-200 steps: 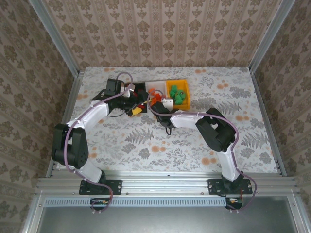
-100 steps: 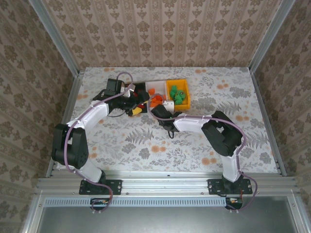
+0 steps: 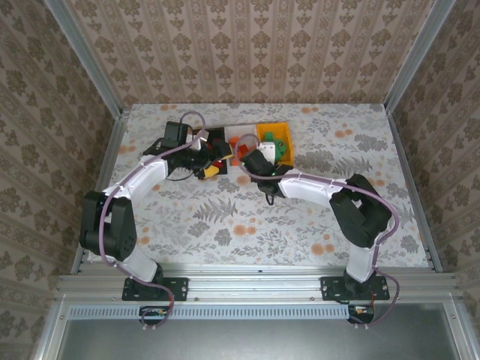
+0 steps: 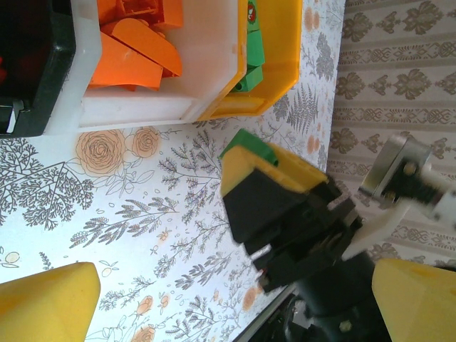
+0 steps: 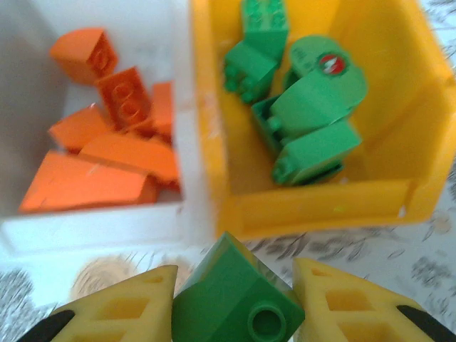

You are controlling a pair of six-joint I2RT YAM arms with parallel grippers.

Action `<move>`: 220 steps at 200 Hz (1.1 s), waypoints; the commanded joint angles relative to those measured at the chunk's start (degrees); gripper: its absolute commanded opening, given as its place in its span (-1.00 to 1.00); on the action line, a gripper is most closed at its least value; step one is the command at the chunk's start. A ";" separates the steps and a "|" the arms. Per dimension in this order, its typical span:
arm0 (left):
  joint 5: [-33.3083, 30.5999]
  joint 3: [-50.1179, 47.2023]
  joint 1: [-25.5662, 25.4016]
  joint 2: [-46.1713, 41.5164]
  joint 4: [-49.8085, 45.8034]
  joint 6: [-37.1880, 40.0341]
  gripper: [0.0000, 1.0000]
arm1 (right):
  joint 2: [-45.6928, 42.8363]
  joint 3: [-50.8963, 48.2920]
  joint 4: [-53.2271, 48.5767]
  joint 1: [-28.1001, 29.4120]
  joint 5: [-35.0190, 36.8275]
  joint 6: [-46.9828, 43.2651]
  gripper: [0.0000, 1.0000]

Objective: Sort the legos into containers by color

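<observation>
Flower-patterned covering runs across the table [image 3: 225, 217], with the bins at its far side. Between the yellow fingers of the right gripper [image 5: 231, 303] sits a green brick [image 5: 224, 285], the jaws drawn narrow and clamped on its sides. Just beyond the fingertips stands the front wall of the yellow bin [image 5: 320, 206], where the other green bricks [image 5: 306, 107] lie. Beyond the fingertips and to their left is the white bin [image 5: 92, 228] with the orange bricks [image 5: 107, 157]. The brick seems held short of the wall so it can be carried over the rim and dropped among its own colour. The left gripper [image 4: 235, 299] hangs spread wide with nothing gripped, the white bin and the black bin [image 4: 28, 64] beyond its fingertips, probably parked clear of the other arm's path
</observation>
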 commanded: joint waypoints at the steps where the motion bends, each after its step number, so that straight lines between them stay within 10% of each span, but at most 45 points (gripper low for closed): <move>1: 0.21 -0.14 0.29 -1.27 0.06 -0.29 1.00 | 0.54 5.64 -1.46 -4.77 -2.56 -3.71 -0.30; 89: 0.75 0.09 0.26 -0.84 -0.01 -0.21 1.00 | 12.55 22.50 -8.25 -13.88 -11.64 -8.57 -0.27; 124: 0.84 0.13 0.24 -0.49 0.00 -0.21 1.00 | 13.55 25.84 -10.44 -14.37 -13.39 -9.70 0.16; 220: -2.77 1.85 0.88 -3.75 -3.23 3.55 0.99 | -13.68 5.64 1.09 -11.50 -16.88 -12.79 0.47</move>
